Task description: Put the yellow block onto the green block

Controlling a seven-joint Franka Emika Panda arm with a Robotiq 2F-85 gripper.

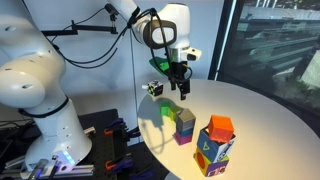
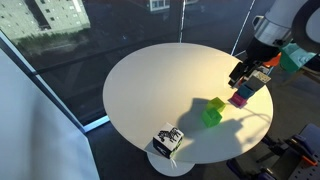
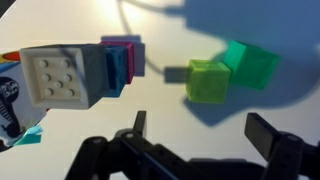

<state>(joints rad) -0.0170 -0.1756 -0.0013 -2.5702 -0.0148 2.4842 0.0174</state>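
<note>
**Open tool hanging over two plain cubes**

The yellow block (image 3: 208,80) is sitting on the round white desk (image 2: 150,80). It is a small cube with crisp edges and smooth, plain faces, and under the cool light it is reading as yellowish lime. The green block (image 3: 252,62) is resting just behind it, corner to corner and seemingly touching. It is the same shape and size but a cooler, mintier green. The tool (image 3: 200,122) is hanging above the desk with its dark fingers (image 3: 265,135) spread wide, gripping nothing. On the yellow block's other side, a grey cube (image 3: 60,78) is showing a pale face pitted with small round dots and is sitting on a blue block (image 3: 125,55). At the wrist view's edge, a printed block (image 3: 10,100) is carrying black marks too blurred to read.
</note>
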